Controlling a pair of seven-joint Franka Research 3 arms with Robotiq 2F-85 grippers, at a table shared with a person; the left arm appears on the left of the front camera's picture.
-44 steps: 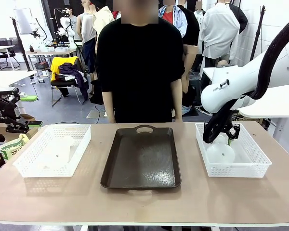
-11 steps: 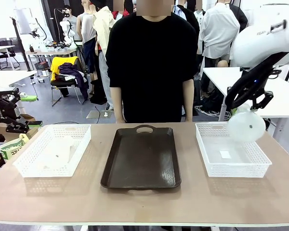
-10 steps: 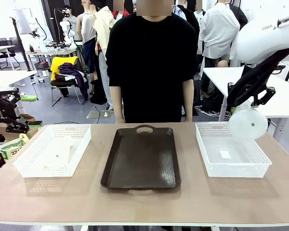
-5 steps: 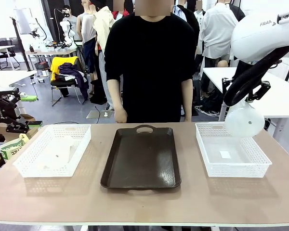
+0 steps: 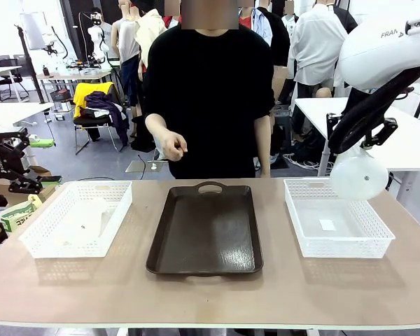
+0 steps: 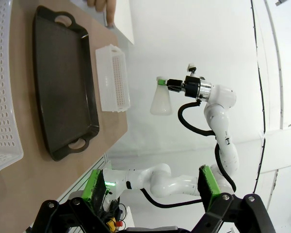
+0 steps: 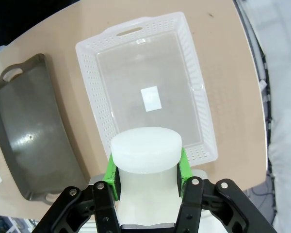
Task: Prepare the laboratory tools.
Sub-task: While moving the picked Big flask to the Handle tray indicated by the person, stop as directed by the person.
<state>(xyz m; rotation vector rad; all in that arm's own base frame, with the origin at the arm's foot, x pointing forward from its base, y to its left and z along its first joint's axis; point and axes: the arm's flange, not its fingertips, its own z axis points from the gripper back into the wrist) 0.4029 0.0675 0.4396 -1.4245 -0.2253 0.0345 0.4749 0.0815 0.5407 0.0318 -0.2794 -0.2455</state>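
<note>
R gripper (image 5: 365, 142), upper right of the frame, is clamped on the neck of a frosted translucent white conical flask (image 5: 359, 176). The flask hangs in the air, held sideways w/ its round base toward the front camera, over the far right corner of a white mesh basket (image 5: 341, 250). In the right wrist view the green pads (image 7: 183, 166) press both sides of the neck, w/ that basket below. A second frosted conical flask (image 5: 84, 218) sits inside the other white mesh basket (image 5: 64, 250) at lower left; can't tell if it's upright or on its side. A dark brown handled tray (image 5: 205, 231) lies btwn the two baskets on the tan surface (image 5: 210, 297). L gripper (image 6: 150, 191) has its fingers wide apart, off to the side of the surface. A person in a black top stands at the far side, one hand (image 5: 173, 145) raised above the tray's far end.
</note>
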